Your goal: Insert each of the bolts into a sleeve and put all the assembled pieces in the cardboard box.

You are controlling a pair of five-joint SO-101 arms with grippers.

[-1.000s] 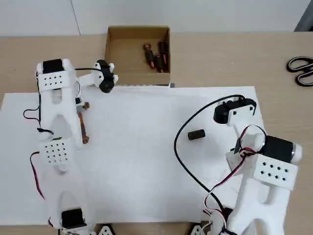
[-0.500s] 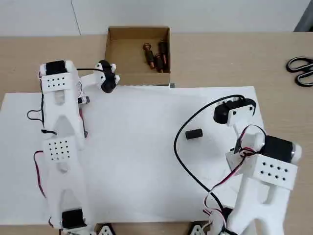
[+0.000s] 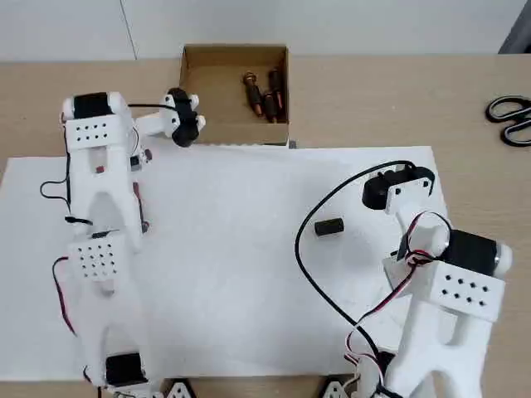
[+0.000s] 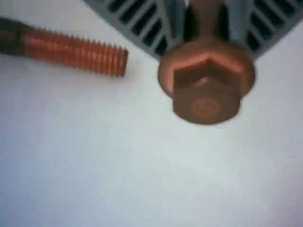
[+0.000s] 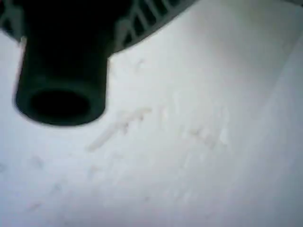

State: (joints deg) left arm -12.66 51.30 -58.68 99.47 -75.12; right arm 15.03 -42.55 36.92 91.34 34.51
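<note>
My left gripper is shut on a copper bolt, whose hex head faces the camera just above the white sheet. A second copper bolt lies loose on the sheet beside it, and it shows along the left arm in the high view. At the sheet's right side, my right gripper is shut on a black sleeve with its open bore showing. Another black sleeve lies loose mid-sheet. The cardboard box at the back holds assembled pieces.
A white sheet covers the table between the arms. A black cable loops from the right arm across the sheet. Scissors lie on the wooden table at the far right.
The left arm has shifted toward the back of the table, carrying the bolt closer to the box. The loose sleeve has shifted slightly left. The right arm has kept still.
</note>
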